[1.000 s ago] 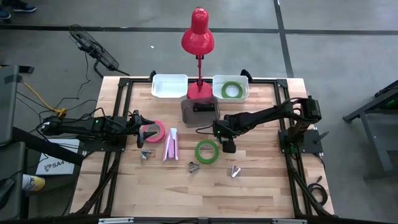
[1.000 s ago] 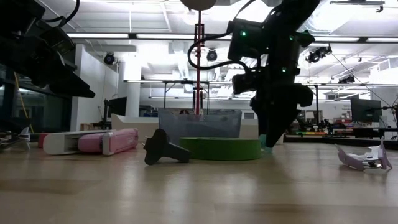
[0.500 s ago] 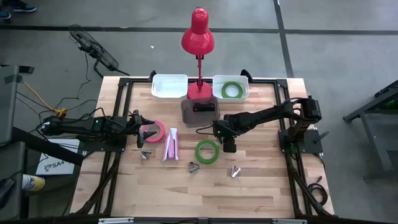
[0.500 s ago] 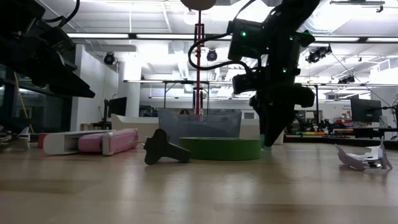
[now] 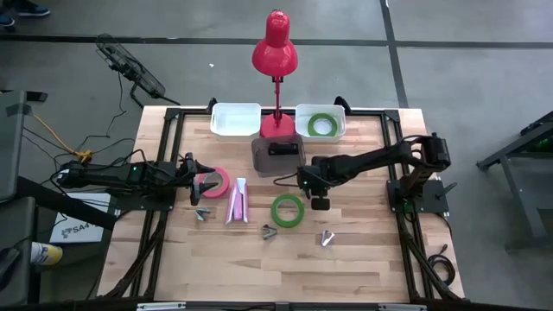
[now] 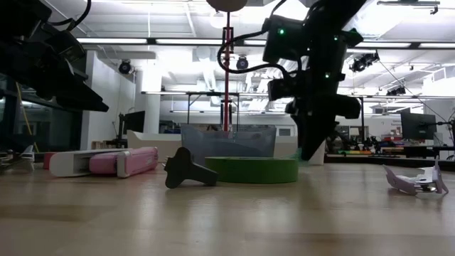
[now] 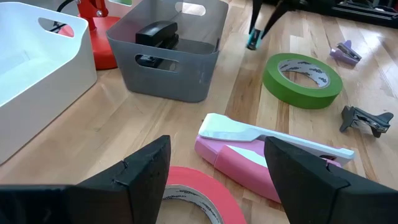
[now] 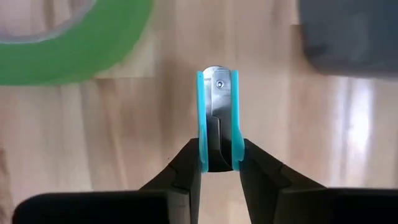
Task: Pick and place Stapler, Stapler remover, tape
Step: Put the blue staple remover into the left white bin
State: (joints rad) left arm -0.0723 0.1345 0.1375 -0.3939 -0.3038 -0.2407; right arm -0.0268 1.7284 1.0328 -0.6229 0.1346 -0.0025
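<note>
Right gripper [image 8: 217, 163] pinching a teal-sided staple remover [image 8: 217, 112], lifted just off the table [image 5: 363, 259] beside green tape [image 5: 288, 210]. Left gripper [image 7: 214, 180] spread over pink tape [image 7: 193, 198], near pink stapler [image 7: 267, 155]. Legible writing: "SA4" on the white box at left. Black stapler [image 7: 158, 34] inside grey bin [image 7: 165, 62]; green tape ring [image 5: 322, 126] inside white bin [image 5: 340, 123]; other white bin [image 5: 235, 119].

Right arm: extended from its base at the right side toward the counter's centre. Right gripper [image 5: 320, 204] points downward, raised just above the counter surface, jaws closed on a teal stapler remover [image 8: 217, 118]. Left arm: extended low and level from the left side. Left gripper [image 5: 197, 183] jaws parted, holding nothing.
</note>
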